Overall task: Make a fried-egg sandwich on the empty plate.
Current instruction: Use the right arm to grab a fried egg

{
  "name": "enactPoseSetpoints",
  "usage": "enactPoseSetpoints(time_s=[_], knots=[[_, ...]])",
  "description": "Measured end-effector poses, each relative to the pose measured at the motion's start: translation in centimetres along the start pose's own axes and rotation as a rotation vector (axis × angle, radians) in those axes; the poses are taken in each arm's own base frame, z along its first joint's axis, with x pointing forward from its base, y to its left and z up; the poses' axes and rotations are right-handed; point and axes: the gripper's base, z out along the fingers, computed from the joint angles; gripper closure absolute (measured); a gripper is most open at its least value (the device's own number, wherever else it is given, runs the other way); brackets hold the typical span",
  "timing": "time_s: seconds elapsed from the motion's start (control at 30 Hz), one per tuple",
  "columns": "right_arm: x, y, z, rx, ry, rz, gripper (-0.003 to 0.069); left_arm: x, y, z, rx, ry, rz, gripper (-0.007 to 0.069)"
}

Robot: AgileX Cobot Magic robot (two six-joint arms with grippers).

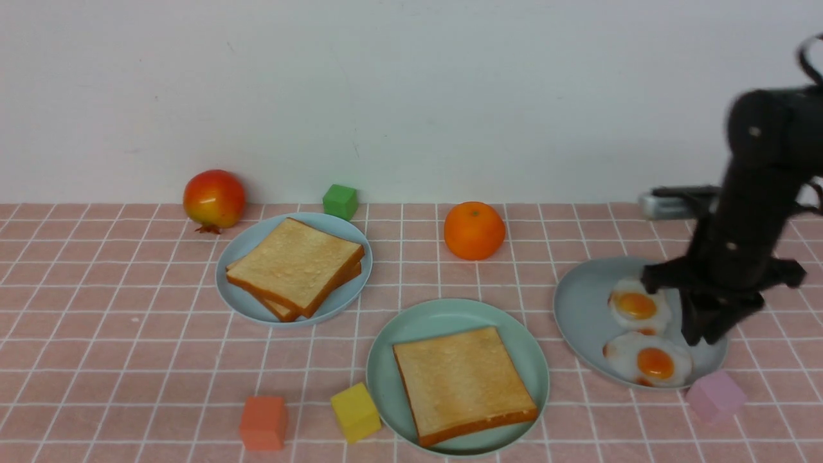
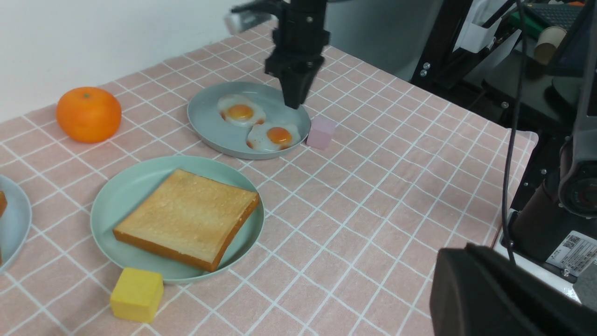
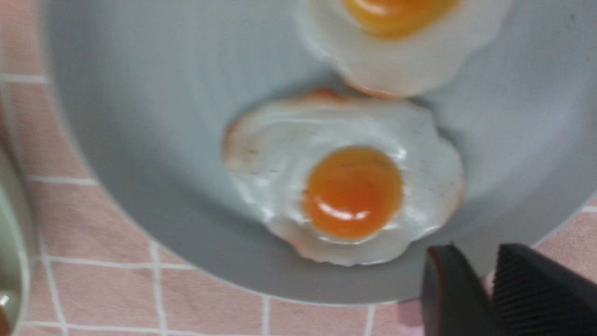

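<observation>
The mint-green plate sits front centre with one toast slice lying flat on it. Two more toast slices are stacked on a pale blue plate at the left. Two fried eggs lie on the grey-blue plate at the right. My right gripper points down over that plate's right rim, beside the nearer egg, its fingers slightly apart with nothing between them. My left gripper shows only as one dark mass near the table's right edge.
A red-yellow fruit, a green cube and an orange stand along the back. An orange-red cube and a yellow cube lie in front. A pink cube touches the grey-blue plate's front rim.
</observation>
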Motion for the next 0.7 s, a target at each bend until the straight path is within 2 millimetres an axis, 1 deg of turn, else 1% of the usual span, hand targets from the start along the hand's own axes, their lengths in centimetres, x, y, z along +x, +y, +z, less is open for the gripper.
enactPoseSetpoints(time_s=[0.1, 0.17, 0.33, 0.4, 0.57, 0.7], knots=[[-0.5, -1.1, 0.3, -0.059, -0.06, 0.012, 0.0358, 0.0, 0.0, 0.0, 0.0, 0.0, 0.001, 0.0601], [-0.9, -1.3, 0.6, -0.075, -0.093, 0.011, 0.034, 0.0, 0.0, 0.0, 0.0, -0.001, 0.001, 0.0601], [-1.4, -1.3, 1.6, -0.076, -0.099, 0.002, 0.0337, -0.1, 0.0, 0.0, -0.002, -0.008, 0.002, 0.0601], [-1.6, -1.2, 2.5, -0.065, -0.092, -0.011, 0.0337, -0.2, 0.0, 0.0, -0.004, -0.019, 0.002, 0.0601], [-1.8, -1.3, 3.8, -0.043, -0.076, -0.029, 0.0337, -0.2, 0.0, 0.0, -0.004, -0.021, 0.002, 0.0601], [-1.8, -1.3, 3.8, -0.043, -0.075, -0.028, 0.0337, -0.2, 0.0, 0.0, -0.004, -0.021, 0.002, 0.0601]])
